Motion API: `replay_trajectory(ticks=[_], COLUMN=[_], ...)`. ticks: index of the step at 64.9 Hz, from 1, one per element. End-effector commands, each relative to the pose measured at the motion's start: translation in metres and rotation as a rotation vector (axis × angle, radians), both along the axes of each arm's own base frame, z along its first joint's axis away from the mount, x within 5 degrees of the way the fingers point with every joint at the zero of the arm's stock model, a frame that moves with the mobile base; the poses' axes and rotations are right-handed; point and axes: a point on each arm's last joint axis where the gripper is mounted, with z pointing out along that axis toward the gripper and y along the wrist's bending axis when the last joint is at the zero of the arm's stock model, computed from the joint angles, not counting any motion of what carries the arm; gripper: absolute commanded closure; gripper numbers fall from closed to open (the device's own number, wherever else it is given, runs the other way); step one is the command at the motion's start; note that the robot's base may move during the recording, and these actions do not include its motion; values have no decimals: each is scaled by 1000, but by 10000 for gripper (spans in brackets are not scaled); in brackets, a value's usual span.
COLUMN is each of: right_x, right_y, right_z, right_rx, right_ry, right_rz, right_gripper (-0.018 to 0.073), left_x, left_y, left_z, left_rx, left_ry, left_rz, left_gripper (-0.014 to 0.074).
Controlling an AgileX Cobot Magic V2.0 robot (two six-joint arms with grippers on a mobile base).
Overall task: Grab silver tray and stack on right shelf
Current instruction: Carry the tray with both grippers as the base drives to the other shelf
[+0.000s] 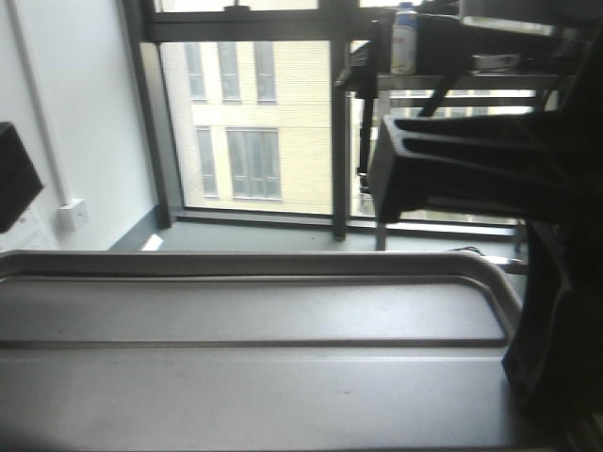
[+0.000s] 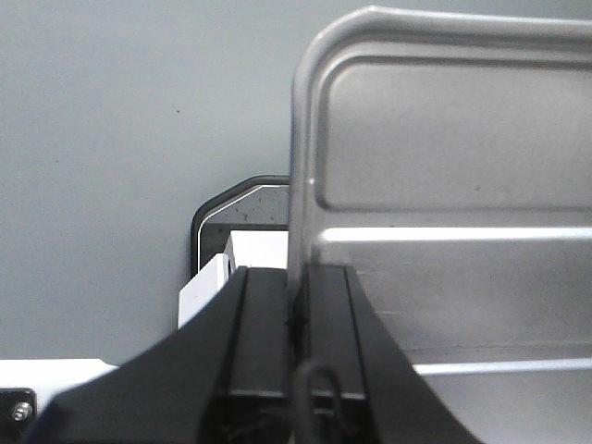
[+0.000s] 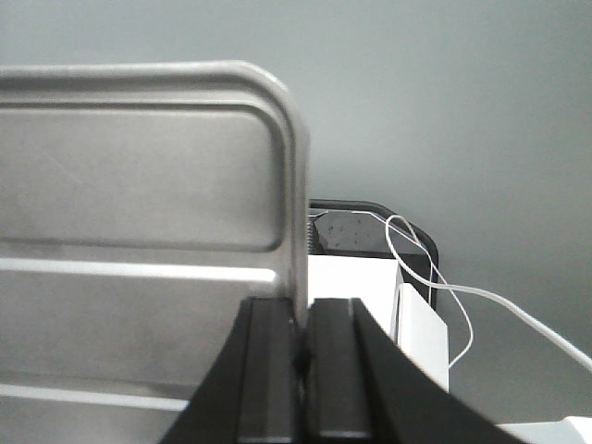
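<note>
The silver tray [image 1: 245, 386] is being held before a window [image 1: 236, 141], its left rim being clamped by the left gripper [image 2: 297, 289] and its right rim by the right gripper [image 3: 302, 314].

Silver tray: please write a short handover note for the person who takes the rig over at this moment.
The left gripper is shut on the left rim of the silver tray.
The right gripper is shut on its right rim.
The tray is held between both arms, roughly level, close in front of the front camera.
Done: the tray is grabbed.
Left: the right shelf is not in view; find it, then stack the tray on it.
</note>
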Motion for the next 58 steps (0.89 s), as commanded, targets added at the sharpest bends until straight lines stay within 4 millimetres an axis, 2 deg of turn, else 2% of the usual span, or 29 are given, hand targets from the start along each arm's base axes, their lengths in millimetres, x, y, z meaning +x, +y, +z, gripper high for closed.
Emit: replay_trajectory(ticks=[1, 20, 58], right_x=[3, 2, -6], right_y=[-15, -16, -34], right_z=[8, 8, 6], right_rx=[-118, -133, -324], right_ry=[-33, -25, 71], right_rz=[-10, -14, -66], right_gripper=[502, 502, 502], left_x=[-4, -4, -4], left_y=[26, 26, 26], left_z=[6, 6, 6], left_rx=[240, 240, 240], left_ry=[25, 25, 25], left_rz=[35, 35, 35], left_gripper=[696, 696, 696])
